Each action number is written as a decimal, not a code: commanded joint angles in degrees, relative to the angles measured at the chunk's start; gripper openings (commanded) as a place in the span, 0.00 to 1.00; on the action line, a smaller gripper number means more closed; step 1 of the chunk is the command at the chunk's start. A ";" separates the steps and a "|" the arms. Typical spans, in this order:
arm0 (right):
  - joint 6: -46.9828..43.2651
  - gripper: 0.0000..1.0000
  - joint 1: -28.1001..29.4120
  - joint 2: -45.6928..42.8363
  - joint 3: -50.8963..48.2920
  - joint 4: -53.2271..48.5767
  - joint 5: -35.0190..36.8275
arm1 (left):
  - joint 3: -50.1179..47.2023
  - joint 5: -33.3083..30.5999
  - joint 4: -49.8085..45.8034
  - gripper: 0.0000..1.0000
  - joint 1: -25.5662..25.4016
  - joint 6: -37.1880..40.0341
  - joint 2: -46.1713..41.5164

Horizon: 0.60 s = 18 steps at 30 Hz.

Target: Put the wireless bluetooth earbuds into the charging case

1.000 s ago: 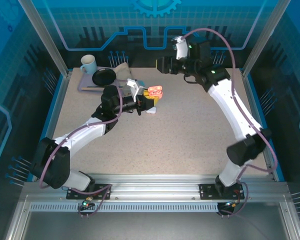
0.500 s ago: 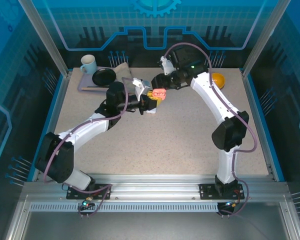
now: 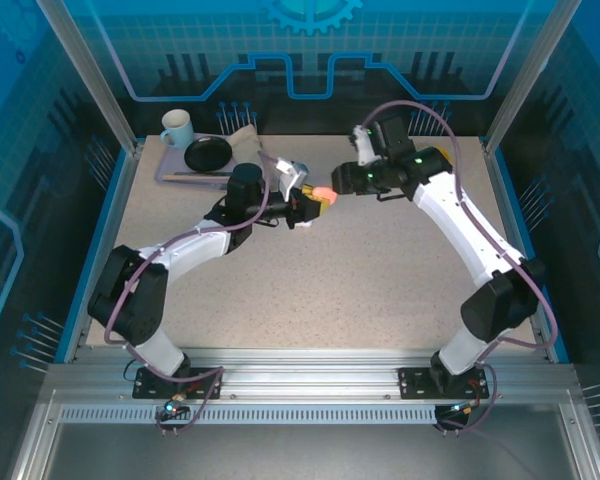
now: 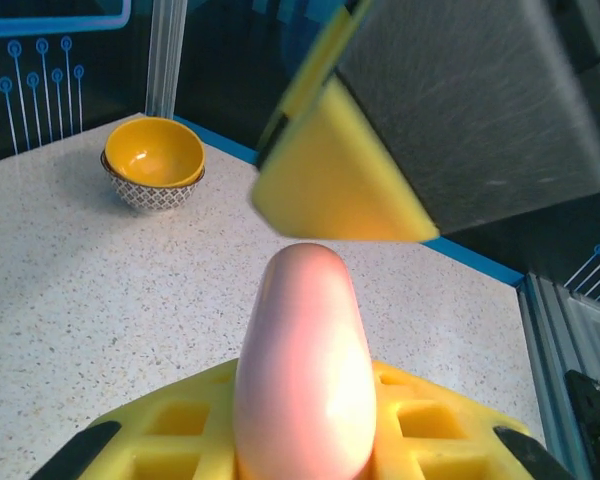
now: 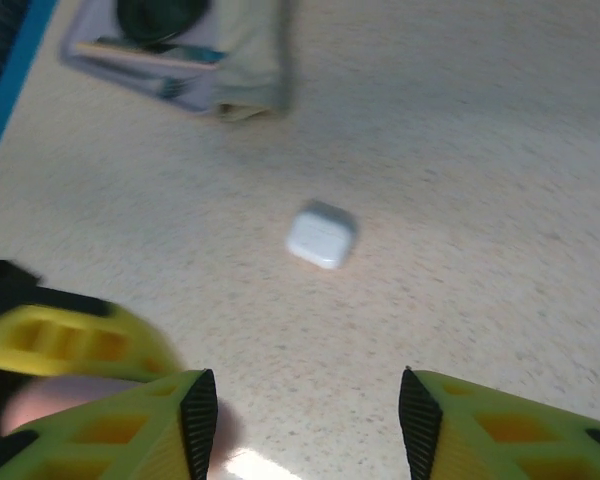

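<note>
- Left wrist view: my left pincer is clamped on the pink case, over the tabletop's far middle.
- My right pincer stands apart, just right of that case.
- White case lies on the tabletop nearby.

The pink case is running off the bottom edge of the left wrist view, clamped in the left gripper. In the right wrist view, blur is smearing the white case, and a finger of the right gripper is covering part of the pink case.
</note>
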 commanded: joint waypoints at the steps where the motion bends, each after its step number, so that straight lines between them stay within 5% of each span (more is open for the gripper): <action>1: 9.38 0.55 -4.77 -4.36 -8.63 6.11 4.59 | 3.02 -0.31 1.46 0.00 -1.20 -6.14 4.63; 11: 15.87 0.56 -11.74 -16.84 -29.12 11.67 6.93 | 15.43 -6.04 -8.00 0.00 -7.96 -23.88 21.39; 18: 16.92 0.57 -13.12 -21.28 -34.78 11.87 6.32 | 30.89 -5.05 -26.45 0.00 -10.77 -34.80 34.23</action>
